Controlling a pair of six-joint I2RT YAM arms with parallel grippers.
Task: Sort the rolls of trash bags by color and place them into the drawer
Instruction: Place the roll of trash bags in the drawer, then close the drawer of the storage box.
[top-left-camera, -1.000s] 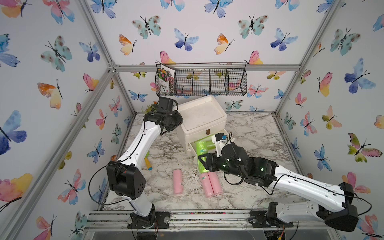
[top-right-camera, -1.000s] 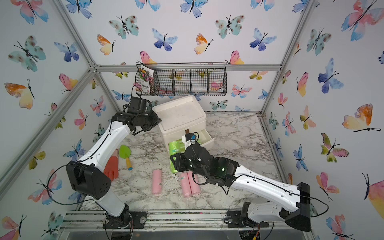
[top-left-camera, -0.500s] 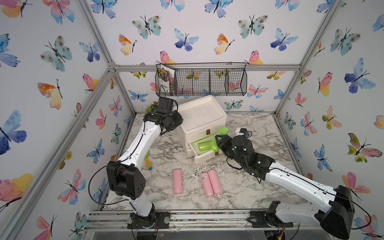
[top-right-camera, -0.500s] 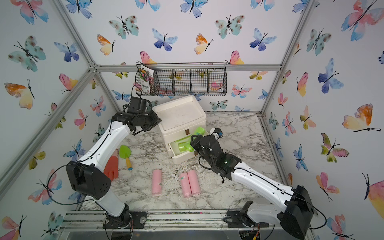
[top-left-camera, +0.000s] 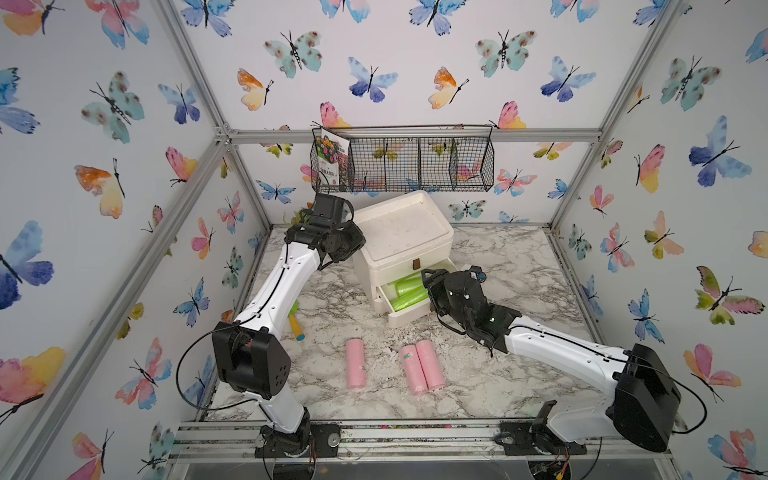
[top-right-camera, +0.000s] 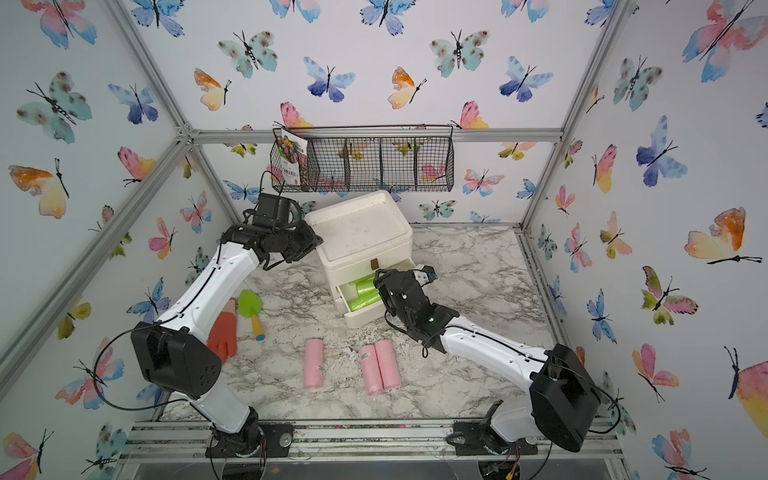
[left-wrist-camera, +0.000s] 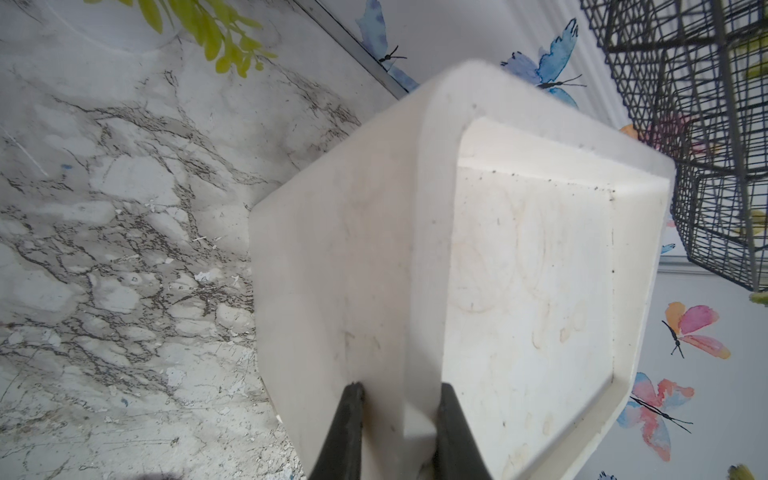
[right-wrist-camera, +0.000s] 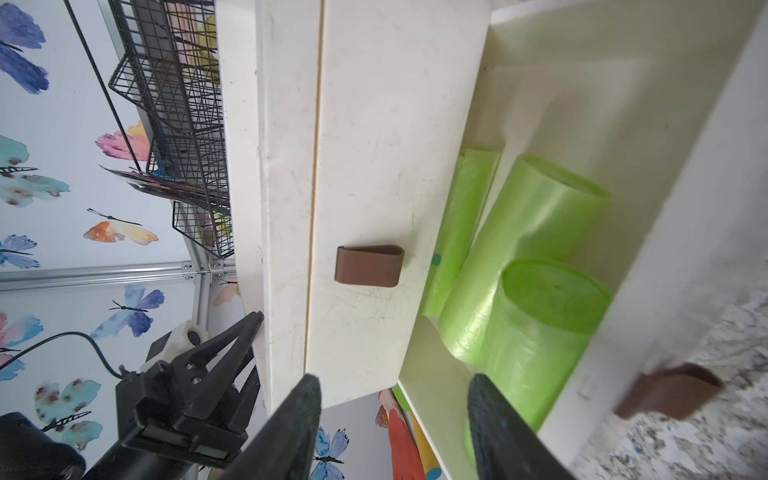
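The right gripper (right-wrist-camera: 394, 380) gapes empty at the open drawer (right-wrist-camera: 673, 216), green rolls (right-wrist-camera: 536, 232) lying inside just beyond it; the left gripper (left-wrist-camera: 399, 390) pinches the cabinet rim (left-wrist-camera: 428, 291) above.

High stereo overviews, close wrist views

Drawer (top-left-camera: 409, 318): green rolls (top-left-camera: 409, 291); table (top-left-camera: 498, 257): pink rolls (top-left-camera: 430, 365)

A: Entry: green roll (right-wrist-camera: 536, 332). Location?
B: I carried it from above the worktop (top-left-camera: 511, 266) into the drawer (top-left-camera: 411, 319), where it now lies, released.
A: Right pincer (right-wrist-camera: 395, 384)?
B: Had clamped it. Jaws now apart, empty, at the drawer.
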